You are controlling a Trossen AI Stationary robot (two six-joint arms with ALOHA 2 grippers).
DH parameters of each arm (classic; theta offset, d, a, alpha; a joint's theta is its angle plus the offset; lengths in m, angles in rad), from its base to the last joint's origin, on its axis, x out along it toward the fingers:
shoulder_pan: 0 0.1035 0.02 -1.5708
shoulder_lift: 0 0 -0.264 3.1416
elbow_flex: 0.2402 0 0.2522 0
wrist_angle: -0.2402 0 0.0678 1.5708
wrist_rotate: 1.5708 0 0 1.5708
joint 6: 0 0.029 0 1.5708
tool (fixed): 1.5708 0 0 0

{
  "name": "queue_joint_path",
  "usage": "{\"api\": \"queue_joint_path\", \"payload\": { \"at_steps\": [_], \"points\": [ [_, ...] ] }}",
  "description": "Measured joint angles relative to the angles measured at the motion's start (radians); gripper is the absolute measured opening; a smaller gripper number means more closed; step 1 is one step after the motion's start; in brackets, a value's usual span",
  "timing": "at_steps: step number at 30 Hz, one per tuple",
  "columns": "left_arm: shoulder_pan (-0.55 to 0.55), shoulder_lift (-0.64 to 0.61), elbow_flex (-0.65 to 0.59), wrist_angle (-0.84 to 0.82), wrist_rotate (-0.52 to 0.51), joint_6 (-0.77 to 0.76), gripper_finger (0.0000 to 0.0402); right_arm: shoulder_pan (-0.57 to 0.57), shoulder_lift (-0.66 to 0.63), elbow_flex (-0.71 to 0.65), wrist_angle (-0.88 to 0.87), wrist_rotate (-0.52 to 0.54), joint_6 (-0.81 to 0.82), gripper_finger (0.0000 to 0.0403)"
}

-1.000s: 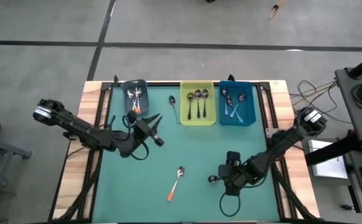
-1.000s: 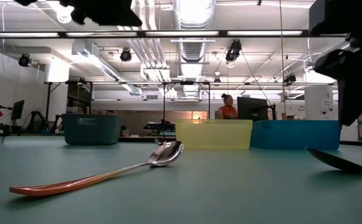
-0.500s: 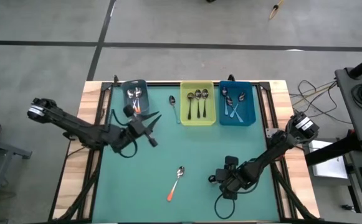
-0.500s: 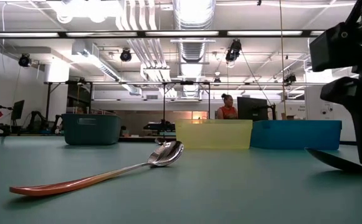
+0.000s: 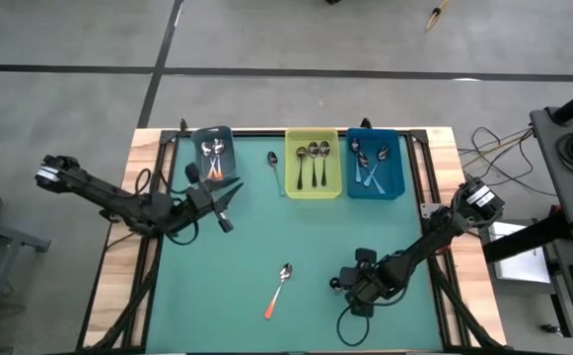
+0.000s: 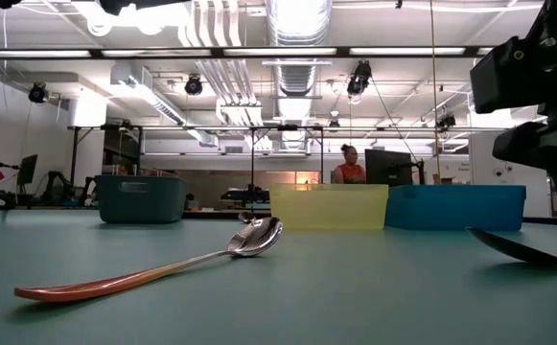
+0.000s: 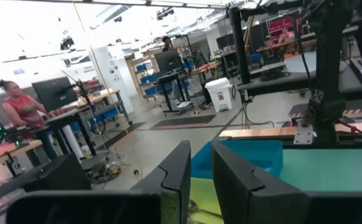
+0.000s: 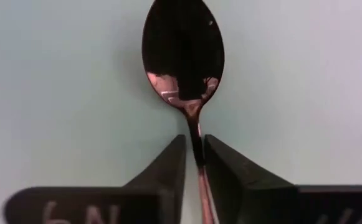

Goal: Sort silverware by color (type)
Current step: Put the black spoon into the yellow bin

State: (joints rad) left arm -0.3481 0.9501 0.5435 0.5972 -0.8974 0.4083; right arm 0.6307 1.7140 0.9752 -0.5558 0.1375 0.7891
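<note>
At left-centre of the overhead frame the left claw (image 5: 225, 202) hovers empty, fingers nearly together, by the grey bin (image 5: 213, 153), an orange-handled spoon (image 5: 278, 289) waits lower centre on the teal surface (image 5: 296, 237), while the right claw (image 8: 194, 163), lower right, clamps a dark spoon (image 8: 184, 56) by its handle, likely for binning.

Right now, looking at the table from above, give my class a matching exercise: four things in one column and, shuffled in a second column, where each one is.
Things
1. orange-handled spoon
2. yellow bin
3. right gripper
4. lone spoon

Places
A. between the grey bin and the yellow bin
B. closed around a dark spoon handle on the mat
C. near the table's front edge, lying free
D. between the grey bin and the blue bin

Pairs: 1-C, 2-D, 3-B, 4-A
</note>
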Motion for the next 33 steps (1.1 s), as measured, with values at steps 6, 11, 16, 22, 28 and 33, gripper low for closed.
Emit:
{"api": "queue_joint_path", "payload": {
  "at_steps": [6, 11, 16, 22, 28, 33],
  "points": [
    [0.000, -0.019, -0.017, 0.000, 0.000, 0.019, 0.0046, -0.010, -0.017, -0.002, 0.004, -0.022, 0.084, 0.0012],
    [-0.007, -0.033, -0.025, -0.033, 0.000, 0.033, 0.0046, -0.025, -0.062, -0.006, 0.002, -0.041, 0.186, 0.0010],
    [-0.007, -0.068, -0.055, -0.037, 0.000, 0.056, 0.0046, -0.055, -0.112, 0.028, -0.008, -0.040, 0.272, 0.0010],
    [-0.005, -0.138, -0.095, -0.037, -0.008, 0.072, 0.0046, -0.134, -0.120, 0.131, -0.115, -0.034, 0.337, 0.0009],
    [-0.005, -0.199, -0.139, -0.038, -0.009, 0.087, 0.0046, -0.225, -0.120, 0.258, -0.226, -0.025, 0.336, 0.0009],
    [-0.005, -0.240, -0.154, -0.037, -0.011, 0.089, 0.0046, -0.307, -0.121, 0.355, -0.253, -0.024, 0.337, 0.0009]
  ]
}}
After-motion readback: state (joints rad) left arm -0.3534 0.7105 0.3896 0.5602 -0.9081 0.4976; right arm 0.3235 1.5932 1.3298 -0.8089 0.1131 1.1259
